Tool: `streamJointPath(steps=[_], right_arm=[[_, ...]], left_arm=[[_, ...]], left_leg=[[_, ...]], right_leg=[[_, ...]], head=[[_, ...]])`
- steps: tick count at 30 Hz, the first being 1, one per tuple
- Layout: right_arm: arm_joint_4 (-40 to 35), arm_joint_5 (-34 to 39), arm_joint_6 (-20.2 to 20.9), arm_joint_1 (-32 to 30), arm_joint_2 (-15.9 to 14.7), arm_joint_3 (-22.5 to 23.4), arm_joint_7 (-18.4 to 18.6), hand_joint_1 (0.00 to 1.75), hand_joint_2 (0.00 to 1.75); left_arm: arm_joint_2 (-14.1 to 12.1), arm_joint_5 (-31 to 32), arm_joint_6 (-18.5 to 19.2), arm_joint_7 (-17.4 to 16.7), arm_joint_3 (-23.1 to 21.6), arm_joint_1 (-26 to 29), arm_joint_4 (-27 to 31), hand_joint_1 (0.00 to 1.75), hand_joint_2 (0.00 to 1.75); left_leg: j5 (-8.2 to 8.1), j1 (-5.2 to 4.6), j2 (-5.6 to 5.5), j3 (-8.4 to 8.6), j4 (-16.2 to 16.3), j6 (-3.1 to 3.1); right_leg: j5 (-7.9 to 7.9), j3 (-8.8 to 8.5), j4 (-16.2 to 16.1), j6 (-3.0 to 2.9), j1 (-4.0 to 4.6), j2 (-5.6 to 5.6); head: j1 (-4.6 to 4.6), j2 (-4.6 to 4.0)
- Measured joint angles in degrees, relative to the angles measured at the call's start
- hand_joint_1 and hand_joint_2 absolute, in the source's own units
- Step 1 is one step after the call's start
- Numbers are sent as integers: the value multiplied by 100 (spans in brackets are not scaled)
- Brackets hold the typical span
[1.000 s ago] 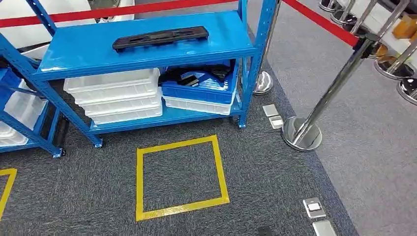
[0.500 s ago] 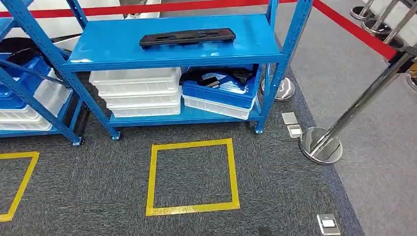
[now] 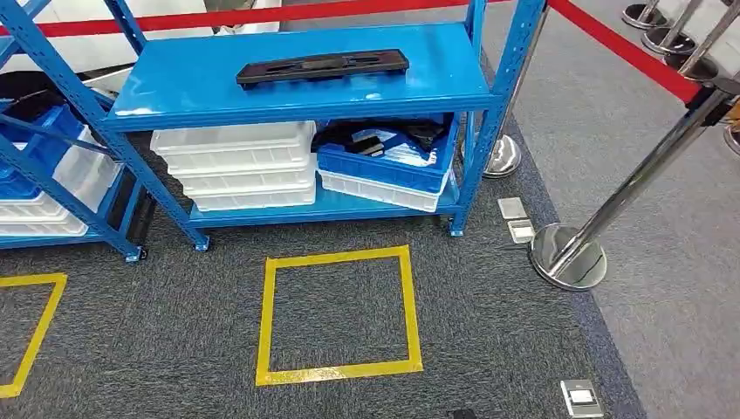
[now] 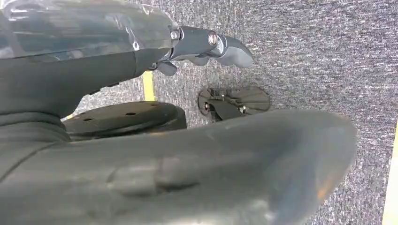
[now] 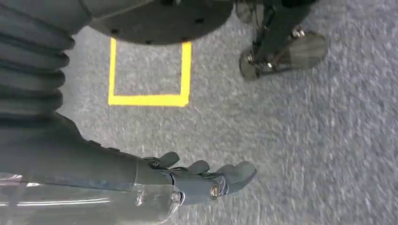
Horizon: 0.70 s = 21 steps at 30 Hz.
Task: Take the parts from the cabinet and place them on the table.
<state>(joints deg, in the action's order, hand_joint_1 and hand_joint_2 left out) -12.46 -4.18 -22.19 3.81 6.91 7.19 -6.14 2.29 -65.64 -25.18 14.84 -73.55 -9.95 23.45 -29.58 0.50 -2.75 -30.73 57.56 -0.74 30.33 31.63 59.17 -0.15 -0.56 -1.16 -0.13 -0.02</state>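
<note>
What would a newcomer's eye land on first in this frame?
The bright blue rack fills the upper head view, with a long black part lying alone on its top shelf. On the dark carpet in front sits a yellow taped square, and a red barrier belt runs to chrome posts at right.

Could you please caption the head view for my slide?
Black part lies on the blue cabinet shelf, behind a yellow floor square.

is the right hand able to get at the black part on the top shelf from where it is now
Probably not yet. The right hand hangs low over the carpet, holding nothing, while the black part lies on the blue shelf beyond the yellow floor square. Nothing blocks it.
</note>
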Motion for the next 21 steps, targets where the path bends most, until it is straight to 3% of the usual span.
streamJointPath(steps=[7,8,10,11,21], right_arm=[[0,26,339,7,33,-42,214,0,0],[0,33,365,8,35,-46,236,0,0],[0,42,379,10,37,-52,260,0,0],[0,33,374,11,39,-55,282,0,175],[0,-81,411,11,81,-201,361,0,175]], left_arm=[[0,81,22,-61,0,-6,0,0,0],[0,85,22,-72,0,-6,0,0,175],[0,92,24,-79,0,-7,0,0,175],[0,101,33,-81,0,-7,0,0,175],[0,293,116,-74,0,-10,0,0,175]], left_leg=[[-7,-3,0,3,1,-13],[-7,-3,0,3,1,-13],[-7,-4,0,4,2,-13],[-8,-4,0,5,2,-14],[-9,-3,0,6,3,-14]], right_leg=[[0,-12,-9,0,-3,0],[0,-14,-10,0,-3,0],[0,-16,-13,0,-4,0],[0,-17,-15,0,-4,0],[0,-20,-18,0,-4,0]], head=[[2,0],[0,0],[0,0],[0,0],[0,0]])
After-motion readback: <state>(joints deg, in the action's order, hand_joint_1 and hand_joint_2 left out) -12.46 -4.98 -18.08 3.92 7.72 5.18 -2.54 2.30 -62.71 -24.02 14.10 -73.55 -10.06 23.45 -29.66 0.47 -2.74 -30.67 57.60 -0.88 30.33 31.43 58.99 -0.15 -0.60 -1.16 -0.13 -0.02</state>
